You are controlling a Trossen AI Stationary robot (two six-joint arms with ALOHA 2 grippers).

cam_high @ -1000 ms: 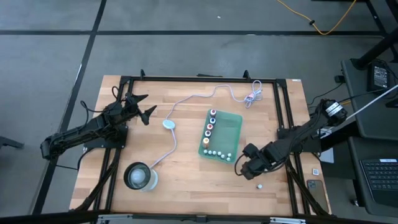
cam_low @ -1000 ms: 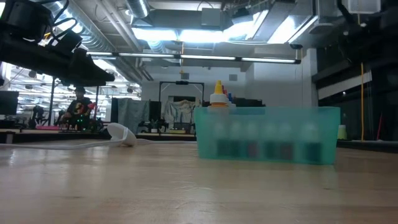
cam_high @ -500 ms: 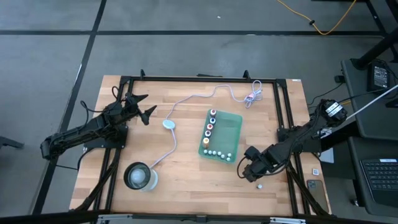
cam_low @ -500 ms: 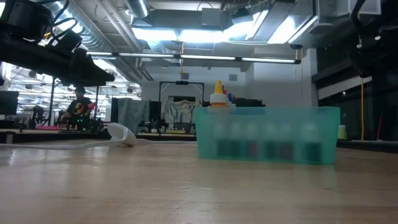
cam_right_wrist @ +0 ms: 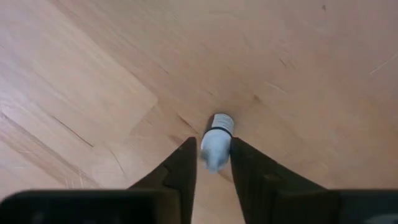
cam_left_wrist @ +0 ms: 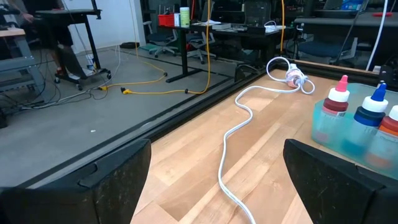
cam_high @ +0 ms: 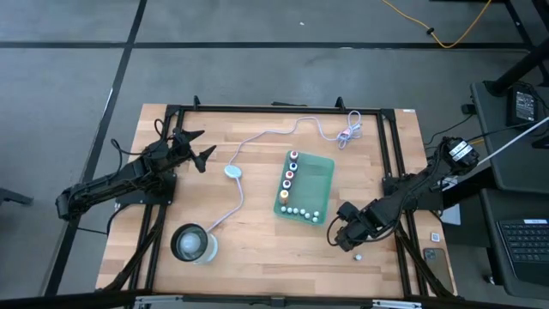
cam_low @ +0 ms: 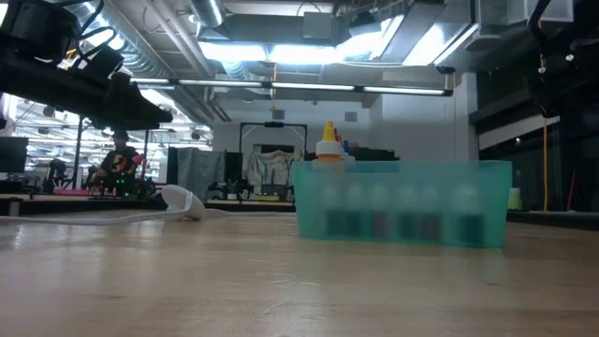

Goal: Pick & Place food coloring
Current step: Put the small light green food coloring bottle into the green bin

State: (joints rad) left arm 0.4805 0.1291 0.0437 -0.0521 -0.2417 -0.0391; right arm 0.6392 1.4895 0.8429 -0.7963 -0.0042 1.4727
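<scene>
One white food coloring bottle [cam_high: 358,256] lies on the bare wood near the table's near right corner. It also shows in the right wrist view [cam_right_wrist: 216,144]. My right gripper [cam_high: 345,239] hovers over it, its fingers narrowly apart on either side of the bottle. Several more bottles stand in the green bin [cam_high: 319,182]: coloured caps along its left side and white ones along its near side. The low view shows the bin [cam_low: 402,201] too. My left gripper [cam_high: 194,148] is open and empty over the far left of the table. My right gripper comes at the white bottle from above, pointing almost straight down, with one finger [cam_right_wrist: 184,163] on each side of the bottle's body [cam_right_wrist: 212,155]. I cannot tell whether the fingers touch it. The bottle is on the table.
A round clear glass container [cam_high: 193,243] stands at the near left. A pale-blue puck [cam_high: 232,172] lies on a white cable that runs to a coil [cam_high: 347,135] at the far edge. Black frame rails [cam_high: 396,172] run along the table's sides.
My right gripper has moved a little toward the table's near edge and down, onto the loose white bottle. The bottle has stayed where it was.
</scene>
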